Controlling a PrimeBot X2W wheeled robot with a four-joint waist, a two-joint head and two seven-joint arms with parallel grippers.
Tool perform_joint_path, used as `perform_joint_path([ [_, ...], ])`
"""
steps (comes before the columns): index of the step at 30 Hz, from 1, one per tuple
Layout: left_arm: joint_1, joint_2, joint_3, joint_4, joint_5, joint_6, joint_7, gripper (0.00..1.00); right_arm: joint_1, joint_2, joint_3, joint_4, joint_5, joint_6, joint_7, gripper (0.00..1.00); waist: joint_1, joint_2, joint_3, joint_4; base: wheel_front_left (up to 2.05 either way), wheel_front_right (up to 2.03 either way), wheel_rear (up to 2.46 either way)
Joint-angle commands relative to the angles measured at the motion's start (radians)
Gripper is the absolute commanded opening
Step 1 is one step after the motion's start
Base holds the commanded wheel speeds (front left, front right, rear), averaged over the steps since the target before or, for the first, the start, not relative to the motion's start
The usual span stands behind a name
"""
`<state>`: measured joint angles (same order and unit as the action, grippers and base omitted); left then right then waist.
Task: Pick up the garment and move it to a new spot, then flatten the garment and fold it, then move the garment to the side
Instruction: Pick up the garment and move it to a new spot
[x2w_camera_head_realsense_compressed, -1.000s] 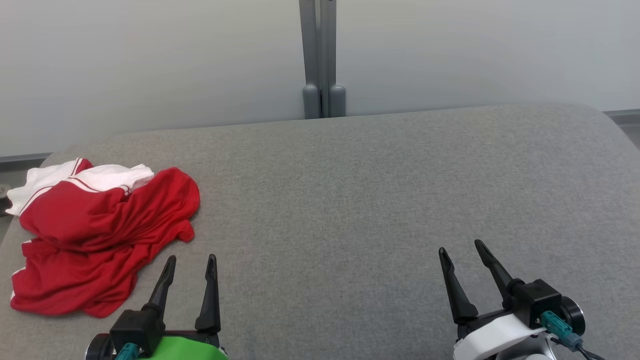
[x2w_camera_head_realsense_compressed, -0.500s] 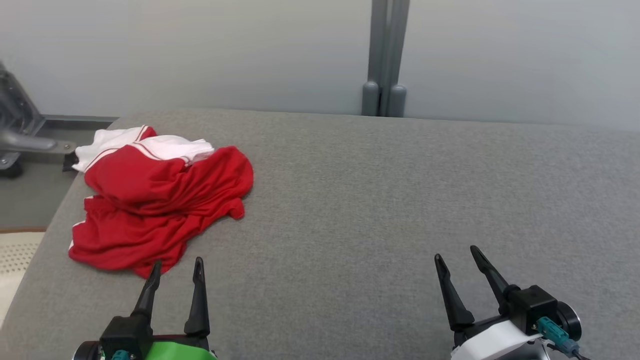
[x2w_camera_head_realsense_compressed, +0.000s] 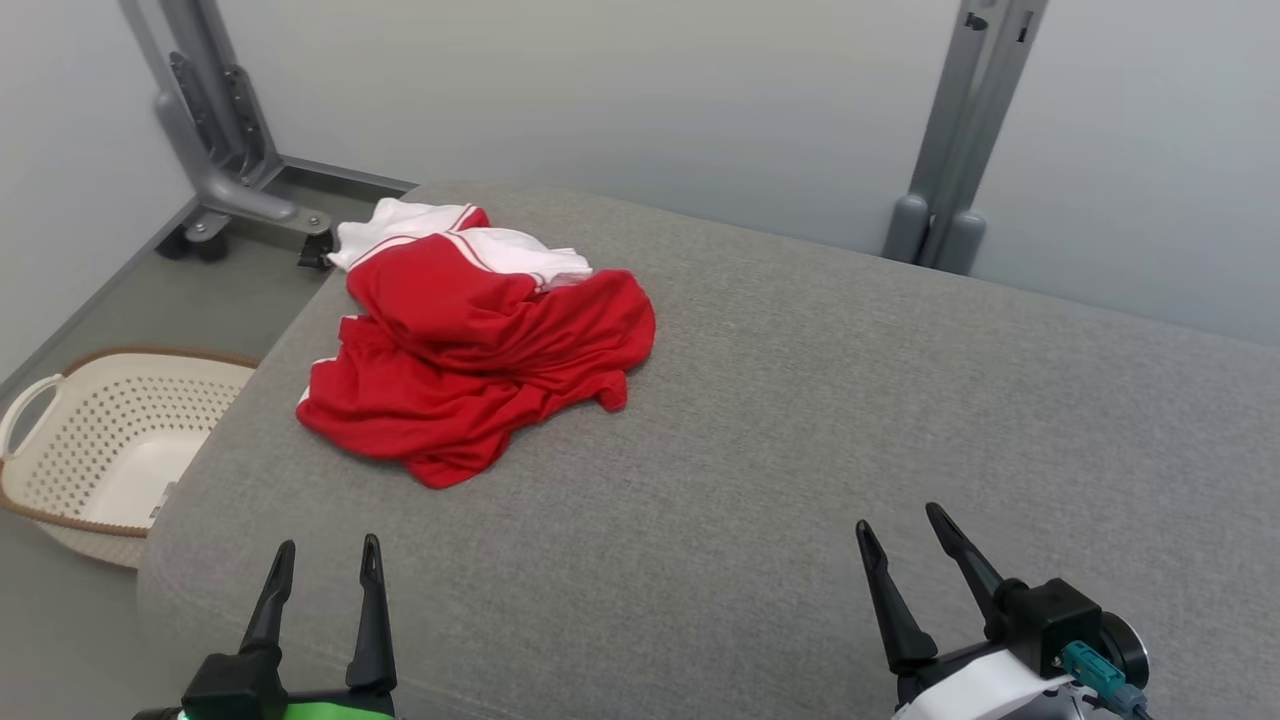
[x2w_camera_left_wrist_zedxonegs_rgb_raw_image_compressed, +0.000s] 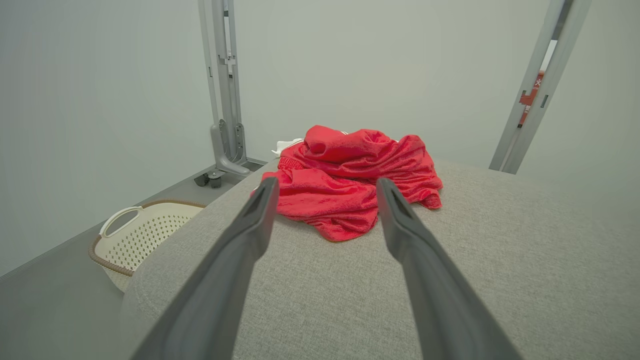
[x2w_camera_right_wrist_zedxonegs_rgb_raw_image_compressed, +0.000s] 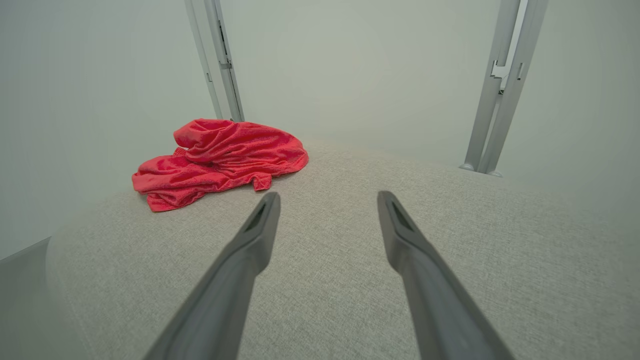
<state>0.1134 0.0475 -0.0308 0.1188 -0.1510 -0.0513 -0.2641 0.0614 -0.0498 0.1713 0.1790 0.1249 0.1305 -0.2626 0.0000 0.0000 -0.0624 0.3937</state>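
Note:
A crumpled red garment (x2w_camera_head_realsense_compressed: 480, 355) with white parts lies in a heap near the far left corner of the grey padded table (x2w_camera_head_realsense_compressed: 800, 420). The left wrist view has the garment (x2w_camera_left_wrist_zedxonegs_rgb_raw_image_compressed: 350, 180) straight ahead of the fingers, and in the right wrist view the garment (x2w_camera_right_wrist_zedxonegs_rgb_raw_image_compressed: 220, 160) lies ahead to the left. My left gripper (x2w_camera_head_realsense_compressed: 328, 556) hovers open over the table's near left edge, short of the garment, holding nothing. Over the near right part, my right gripper (x2w_camera_head_realsense_compressed: 900, 522) is open too, with nothing between its fingers.
A cream perforated laundry basket (x2w_camera_head_realsense_compressed: 100, 450) stands on the floor left of the table; the left wrist view shows the basket (x2w_camera_left_wrist_zedxonegs_rgb_raw_image_compressed: 145, 230) as well. A grey wheeled stand (x2w_camera_head_realsense_compressed: 220, 150) is behind the left corner. A grey post (x2w_camera_head_realsense_compressed: 950, 150) rises behind the table's far edge.
The head camera has swung left, so the garment sits nearer the picture's middle and the basket and floor have come into view. Both grippers stay open at the bottom.

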Motion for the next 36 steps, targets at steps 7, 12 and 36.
perform_joint_path([
  [7, 0.024, 0.005, 0.028, -0.026, 0.000, 0.020, -0.001, 1.00, -0.025, -0.002, 0.022, 0.007, -0.005, 0.000, -0.003, 1.00, 0.0000, 0.0000, 0.017, 0.085, 0.00, 0.00, 0.00],
  [12, 0.027, 0.005, 0.033, -0.037, -0.004, 0.030, -0.001, 1.00, -0.040, -0.002, 0.032, 0.013, -0.009, 0.000, -0.003, 1.00, 0.0000, 0.0000, 0.028, 0.094, 0.00, 0.00, 0.00],
  [36, -0.360, 0.045, 0.064, 0.000, 0.022, -0.047, -0.001, 1.00, -0.124, -0.104, -0.048, -0.052, -0.070, 0.000, -0.003, 1.00, 0.0000, 0.0000, 0.312, -0.017, 0.00, 0.00, 0.00],
])
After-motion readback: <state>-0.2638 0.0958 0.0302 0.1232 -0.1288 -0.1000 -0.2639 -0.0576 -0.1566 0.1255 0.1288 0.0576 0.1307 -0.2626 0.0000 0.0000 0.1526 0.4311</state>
